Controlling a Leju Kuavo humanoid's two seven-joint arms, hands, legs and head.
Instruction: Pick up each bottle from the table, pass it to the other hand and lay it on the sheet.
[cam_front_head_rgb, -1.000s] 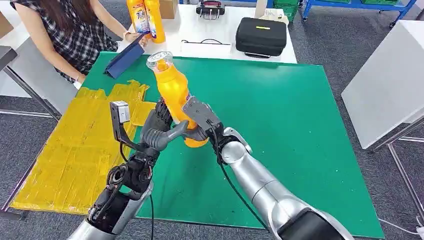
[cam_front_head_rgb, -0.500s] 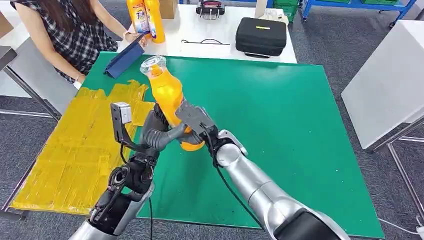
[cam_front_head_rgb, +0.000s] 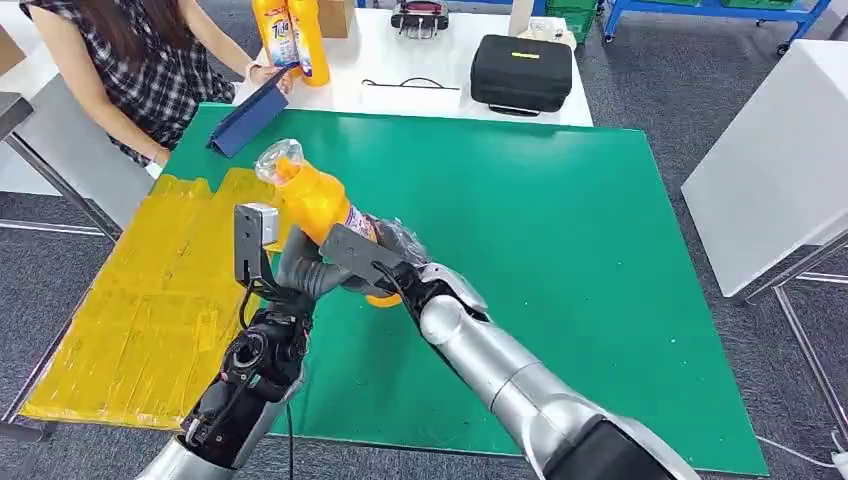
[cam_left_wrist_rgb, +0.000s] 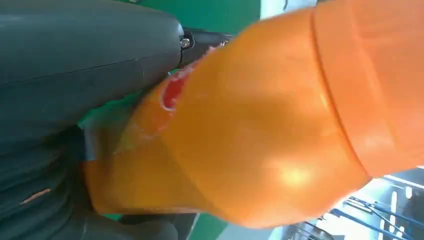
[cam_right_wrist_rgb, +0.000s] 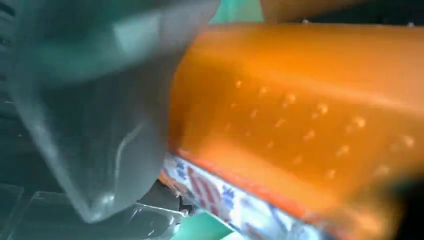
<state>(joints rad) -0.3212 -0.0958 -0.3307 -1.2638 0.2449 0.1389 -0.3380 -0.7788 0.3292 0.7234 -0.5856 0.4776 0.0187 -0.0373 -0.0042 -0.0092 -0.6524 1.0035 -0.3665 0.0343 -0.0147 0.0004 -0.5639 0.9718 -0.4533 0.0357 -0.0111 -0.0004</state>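
An orange bottle (cam_front_head_rgb: 315, 200) with a clear cap is held above the green mat (cam_front_head_rgb: 560, 230), tilted with its cap toward the yellow sheet (cam_front_head_rgb: 150, 300). My left hand (cam_front_head_rgb: 303, 268) wraps the bottle's lower body from the sheet side. My right hand (cam_front_head_rgb: 383, 262) grips its base from the other side. In the left wrist view the orange bottle (cam_left_wrist_rgb: 260, 125) lies against my left hand (cam_left_wrist_rgb: 85, 55). The right wrist view, which is blurred, has the bottle (cam_right_wrist_rgb: 310, 100) pressed close to my right hand (cam_right_wrist_rgb: 100, 125).
A person (cam_front_head_rgb: 130, 60) sits at the far left corner holding a blue folder (cam_front_head_rgb: 250, 115). Two more orange bottles (cam_front_head_rgb: 290, 35) and a black case (cam_front_head_rgb: 522, 70) stand on the white table behind. Another white table (cam_front_head_rgb: 780, 170) is at the right.
Both hands have carried the bottle left and lower, toward the yellow sheet. The bottle has tipped further over, its cap now pointing at the sheet.
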